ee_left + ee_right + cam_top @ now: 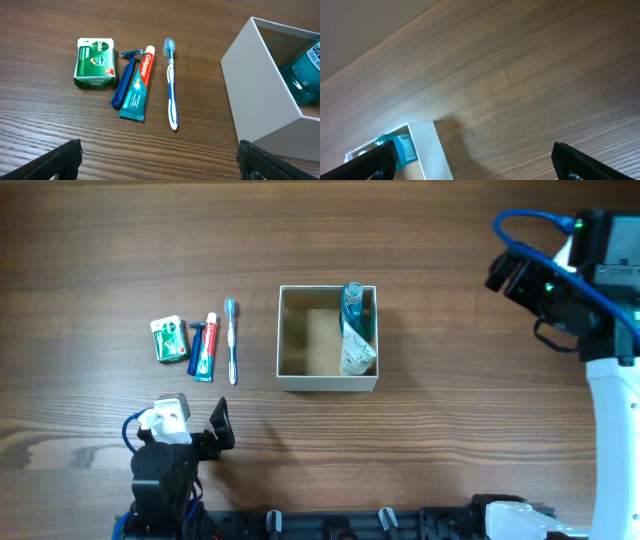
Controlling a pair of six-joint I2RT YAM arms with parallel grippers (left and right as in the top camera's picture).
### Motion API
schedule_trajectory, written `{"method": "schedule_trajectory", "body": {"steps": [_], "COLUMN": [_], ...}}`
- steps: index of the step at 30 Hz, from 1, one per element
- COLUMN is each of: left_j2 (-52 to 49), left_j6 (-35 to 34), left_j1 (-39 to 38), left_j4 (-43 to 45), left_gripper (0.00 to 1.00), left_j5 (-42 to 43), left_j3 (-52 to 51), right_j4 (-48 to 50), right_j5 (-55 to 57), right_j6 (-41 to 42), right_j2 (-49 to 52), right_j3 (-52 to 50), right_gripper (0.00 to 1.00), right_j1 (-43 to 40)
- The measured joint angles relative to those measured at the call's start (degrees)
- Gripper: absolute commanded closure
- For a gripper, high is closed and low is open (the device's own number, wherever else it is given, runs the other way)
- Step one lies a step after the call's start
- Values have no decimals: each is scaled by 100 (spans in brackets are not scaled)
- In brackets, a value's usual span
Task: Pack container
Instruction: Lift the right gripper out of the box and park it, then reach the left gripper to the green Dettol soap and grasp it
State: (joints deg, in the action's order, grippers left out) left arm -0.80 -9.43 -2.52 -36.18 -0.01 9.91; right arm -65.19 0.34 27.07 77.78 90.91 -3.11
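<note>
Square open-top container (pixel 327 383), thin white walls, tan inside, sits mid-tabletop (pixel 450 460) mouth up, equal sides so no long axis, teal bottle (pixel 352 305) against its right wall; left end effector (pixel 160 160) and right end effector (pixel 475 160) both spread, empty.

packet (pixel 169 339), razor (pixel 195 340), toothpaste (pixel 206 346), toothbrush (pixel 231 340) in a row left of container (pixel 327 383); bottle (pixel 353 315) inside

Black-and-white arms (pixel 612 395), blue cables (pixel 530 216)
</note>
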Motion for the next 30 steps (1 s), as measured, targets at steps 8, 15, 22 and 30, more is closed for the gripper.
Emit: {"method": "schedule_trajectory", "body": {"steps": [8,15,22,30], "left_j2": [0,-1482,-5202,-8437], "left_j6": [-1602,-1834,-1025,-592], "left_j1": [0,-2,0,70], "left_j4": [199,-96,-1266,-1707], "left_gripper": [0,0,0,0], "left_j5": [605,603,522,529], "left_j3": [11,1770,5077,6575], "right_j4": [-20,-24,-17,-20], "right_j5": [-164,-173,-184,-184], "right_j6": [208,229,229,232], "right_j2": [0,0,0,0], "right_j3": [0,0,2,2], "right_gripper": [0,0,0,0], "right_j1": [-9,-9,-9,-9]}}
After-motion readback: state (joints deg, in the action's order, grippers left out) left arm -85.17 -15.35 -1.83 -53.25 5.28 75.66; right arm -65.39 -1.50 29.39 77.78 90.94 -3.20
